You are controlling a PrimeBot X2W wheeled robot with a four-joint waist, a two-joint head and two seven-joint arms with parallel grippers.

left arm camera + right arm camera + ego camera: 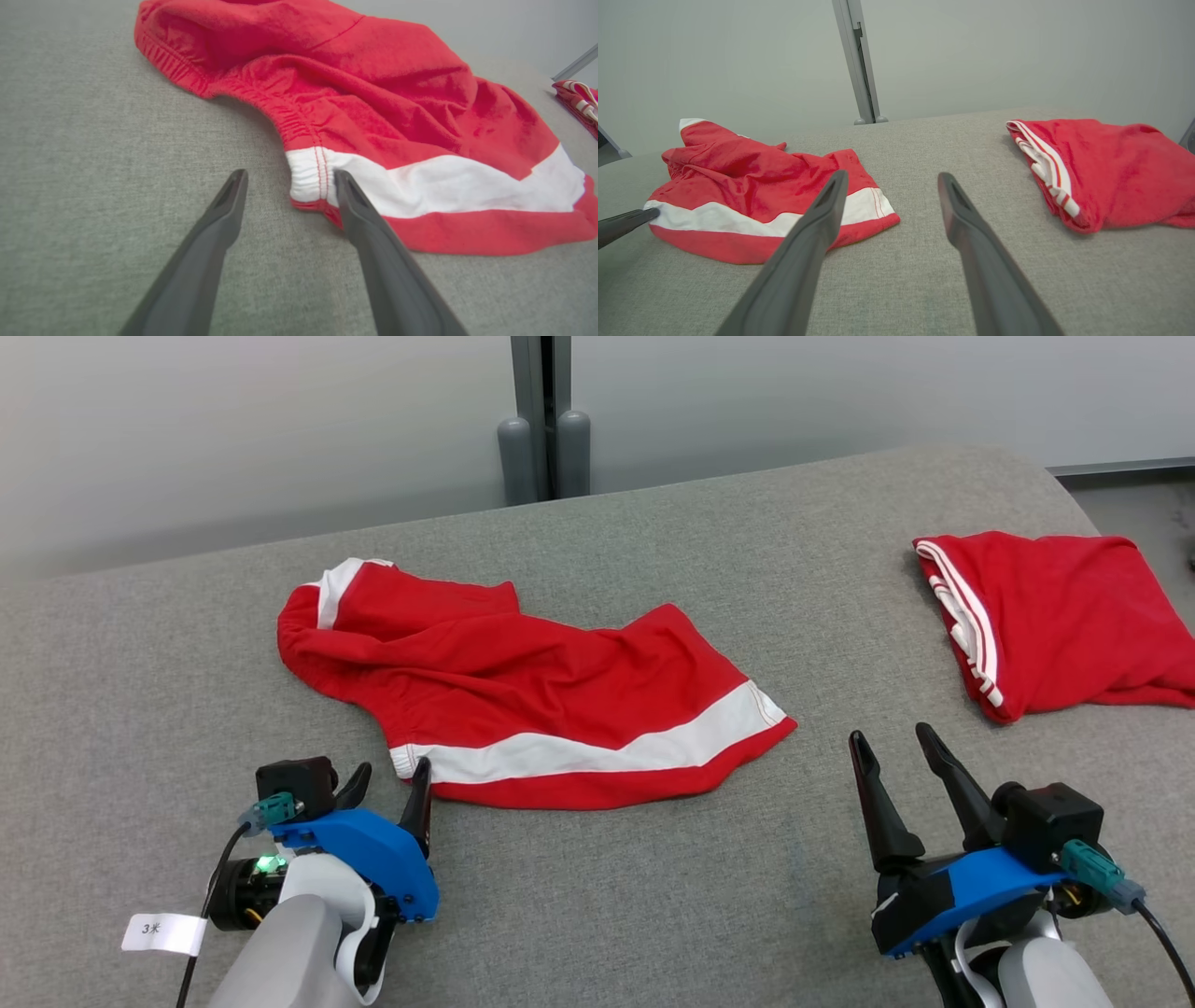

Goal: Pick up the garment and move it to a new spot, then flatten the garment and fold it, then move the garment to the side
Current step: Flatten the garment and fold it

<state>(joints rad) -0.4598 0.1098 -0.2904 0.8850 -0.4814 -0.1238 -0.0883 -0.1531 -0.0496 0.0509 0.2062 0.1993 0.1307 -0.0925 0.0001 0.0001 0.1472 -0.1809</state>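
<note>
Garment [523, 709], red shorts with a white stripe, is lying crumpled a bit left of the middle of the grey fabric worktop [653, 896]. Its far end reaches close to the far edge, and it's not folded yet. The elastic waistband [308, 172] end is on the left, nearest me, and the leg hem with the white band runs off to the right.

My left gripper [392, 770] sits right at the near-left corner of the shorts, jaws spread as wide as they go and holding nothing. In the left wrist view the white bit of the waistband sits between my two fingers [364, 224], and one of them overlaps the red edge. I can't tell if it's actually touching cloth or just above it.

My right gripper [891, 735] is over bare worktop between the shorts and a second red garment [1064, 616]. It's also wide open and empty, clear of both. That second one is folded up near the worktop's far right corner, with white stripes along its left side. A grey post [544, 420] stands behind the far edge.
</note>
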